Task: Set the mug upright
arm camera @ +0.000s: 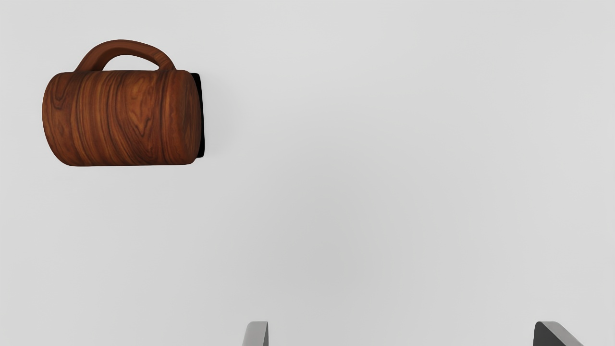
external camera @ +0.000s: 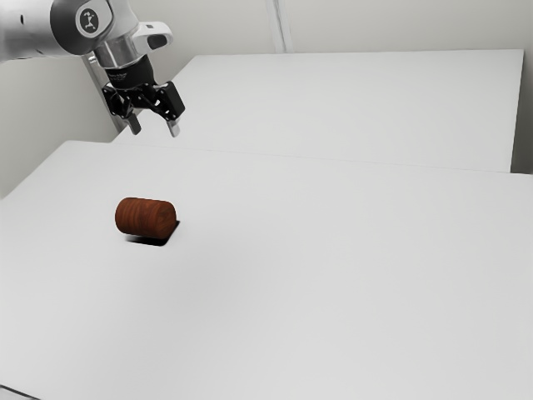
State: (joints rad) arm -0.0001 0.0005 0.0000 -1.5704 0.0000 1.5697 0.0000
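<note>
The black gripper [external camera: 155, 130] is hanging above the worktop [external camera: 316, 283], its fingers [arm camera: 258, 335] standing wide apart and holding nothing between them. It is pointing down, toward about six o'clock in the exterior view, while the white arm [external camera: 29, 29] is reaching in from about ten o'clock.

From the gripper, the brown wooden mug [external camera: 146, 217] is lying at about six o'clock in the exterior view, well apart from the fingertips. It is resting on its side on the worktop, not standing upright. One closed, rounded wooden end [external camera: 166, 219] is facing about three o'clock in that same view. In the wrist view the curved handle [arm camera: 122, 47] is sticking out sideways from the mug's body, on the side turned away from the fingers, and the grain is running in dark bands around the wood. A black shadow [external camera: 151, 242] is spreading beneath the mug, toward about five o'clock in the exterior view.

Farther out, a second white surface [external camera: 358, 108] is stretching behind the worktop, toward two o'clock from the gripper in the exterior view. Pale walls [external camera: 42, 125] are rising behind, and a thin dark line [external camera: 18, 392] is crossing the corner at seven o'clock.
</note>
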